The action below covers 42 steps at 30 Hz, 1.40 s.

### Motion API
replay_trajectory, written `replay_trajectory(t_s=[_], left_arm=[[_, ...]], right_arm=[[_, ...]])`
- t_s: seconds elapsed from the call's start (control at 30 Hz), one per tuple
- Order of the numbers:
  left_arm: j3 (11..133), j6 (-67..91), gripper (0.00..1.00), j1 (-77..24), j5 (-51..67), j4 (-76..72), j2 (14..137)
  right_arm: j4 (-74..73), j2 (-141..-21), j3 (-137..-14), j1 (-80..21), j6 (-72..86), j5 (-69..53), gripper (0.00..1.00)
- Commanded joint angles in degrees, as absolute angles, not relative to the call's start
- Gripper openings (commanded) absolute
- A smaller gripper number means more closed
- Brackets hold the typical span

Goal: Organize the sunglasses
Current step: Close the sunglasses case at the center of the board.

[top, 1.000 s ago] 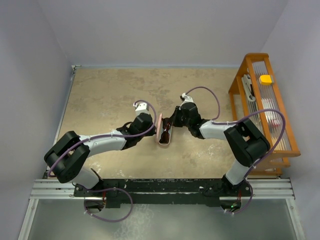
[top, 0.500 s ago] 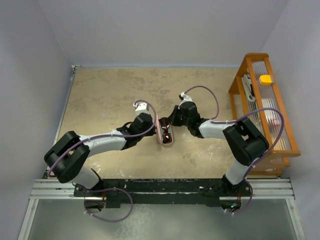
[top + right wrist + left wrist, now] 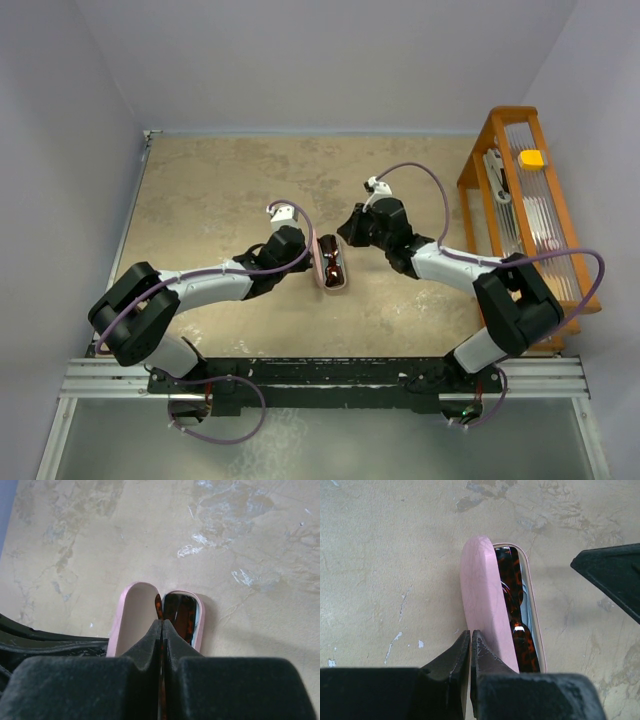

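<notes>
The pink case (image 3: 322,262) lies open mid-table, its lid (image 3: 481,595) standing on edge. The sunglasses (image 3: 512,602), tortoiseshell brown, lie in the case's tray (image 3: 199,617); a pale blue strip shows beside them. My left gripper (image 3: 471,633) is shut with nothing between its fingers, its tips against the lid's outer side. My right gripper (image 3: 161,622) hangs over the case's far end, its fingers pressed together with nothing between them, clear of the sunglasses (image 3: 158,606). In the top view, the left gripper (image 3: 303,252) and right gripper (image 3: 343,238) flank the case.
An orange wooden rack (image 3: 500,118) stands at the table's right edge, holding a yellow block (image 3: 532,158) and some tools. Walls close the table's far and left sides. The right gripper's dark finger (image 3: 615,577) shows at the right of the left wrist view.
The sunglasses have come down into the case's tray. The right arm's elbow has swung out to the right and its wrist has drawn back a little. The left arm has stayed still.
</notes>
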<state>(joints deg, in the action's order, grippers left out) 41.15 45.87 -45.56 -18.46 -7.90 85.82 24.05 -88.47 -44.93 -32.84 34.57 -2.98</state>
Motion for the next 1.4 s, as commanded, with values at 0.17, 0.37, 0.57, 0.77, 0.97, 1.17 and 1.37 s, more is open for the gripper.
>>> replay_trajectory(t_s=[0.17, 0.37, 0.57, 0.77, 0.97, 1.17, 1.37], left_arm=[[43.74, 45.19, 0.0, -45.95, -19.34, -8.79, 85.44], [44.16, 45.19, 0.0, -45.97, -19.34, -8.61, 85.43], [44.35, 45.35, 0.0, -46.05, -19.16, -8.61, 85.47], [44.42, 45.33, 0.0, -46.21, -19.25, -8.63, 85.69], [44.39, 45.24, 0.0, -46.23, -19.4, -8.54, 85.54], [44.21, 45.32, 0.0, -46.31, -19.67, -8.05, 84.92], [44.61, 46.21, 0.0, -46.32, -19.52, -6.07, 82.34]], right_arm=[[23.85, -90.15, -41.83, -31.73, 31.49, -9.82, 0.03], [23.44, -90.99, -41.45, -31.73, 30.36, -11.29, 0.02], [23.39, -92.12, -41.17, -31.73, 30.2, -11.77, 0.02], [23.57, -93.44, -40.9, -31.73, 30.02, -12.54, 0.02], [23.88, -93.94, -40.16, -31.73, 29.96, -12.31, 0.02], [24.23, -94.39, -39.6, -31.73, 30.14, -12.04, 0.02], [24.52, -94.74, -39.53, -31.73, 30.32, -12.04, 0.02]])
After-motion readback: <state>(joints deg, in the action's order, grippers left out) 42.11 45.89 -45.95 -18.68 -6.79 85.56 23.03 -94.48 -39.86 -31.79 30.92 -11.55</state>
